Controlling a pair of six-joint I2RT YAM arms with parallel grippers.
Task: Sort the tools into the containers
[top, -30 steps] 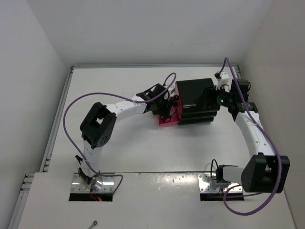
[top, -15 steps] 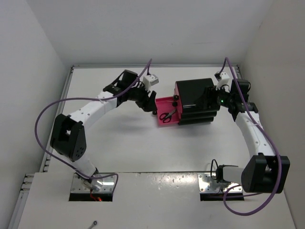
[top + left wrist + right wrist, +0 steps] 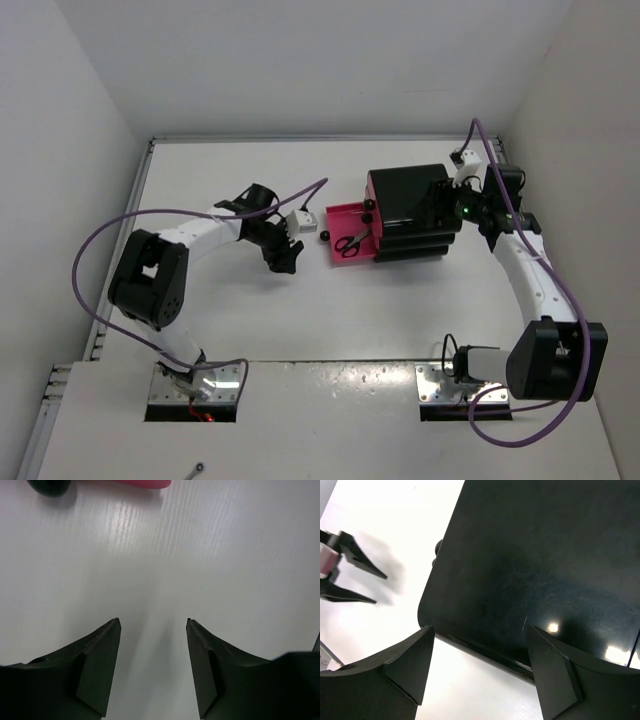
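Quick progress check, going left to right in the top view. The left gripper [image 3: 284, 256] hangs over bare table [image 3: 230, 310]. In its wrist cam the jaws are spread wide with nothing between them, and the white tabletop [image 3: 225, 555] shows under them, with the pink drawer's edge and knob at the top of the view. So that arm is free.

At about 3 o'clock from it, just beside, is the one pink drawer [image 3: 340, 215] that's pulled out of the box toward 9 o'clock, with its round black knob [image 3: 322, 237] facing the gripper. The scissors [image 3: 350, 241] are lying flat inside that drawer, so I'd call that tool sorted.

At 3 o'clock from the drawer is the glossy black box [image 3: 405, 200] it slides into. The other drawers look pushed in, though I can't see inside them.

The right gripper [image 3: 440, 205] sits at the box's 3 o'clock end. Its wrist cam shows the jaws wide apart over the shiny lid [image 3: 535, 555], gripping nothing. I can't tell if it's touching the box or just above it.

My read is one tool done. I can't find the pliers or the screwdriver in any view, so they're either in a closed drawer or out of frame. What's visibly left is pushing the open drawer shut.
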